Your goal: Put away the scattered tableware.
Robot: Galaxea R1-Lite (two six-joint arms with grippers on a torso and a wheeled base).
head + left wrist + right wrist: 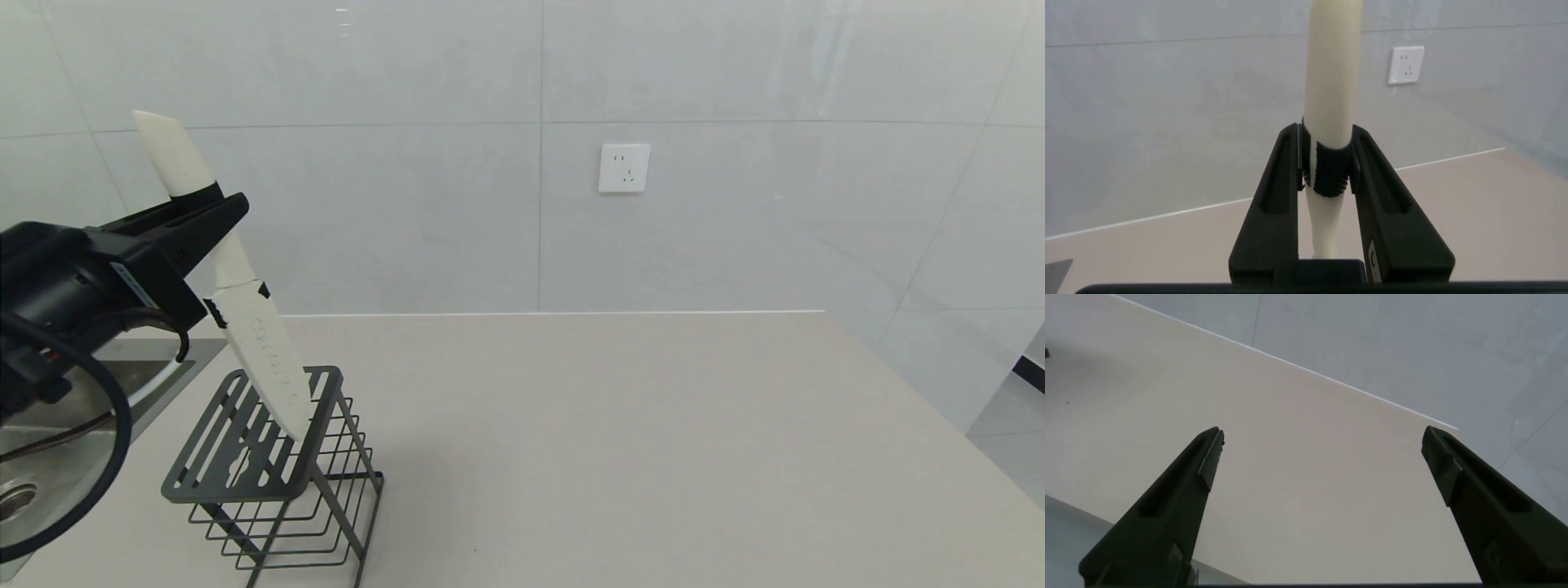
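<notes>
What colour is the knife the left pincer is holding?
Cream-white throughout, handle and blade alike. The knife shows best in the head view.

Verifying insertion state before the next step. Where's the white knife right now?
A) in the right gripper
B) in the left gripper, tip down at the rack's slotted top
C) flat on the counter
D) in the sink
B: the left gripper is shut on the handle of the knife, and the blade slants down with its tip at the slotted top of the rack.
</notes>
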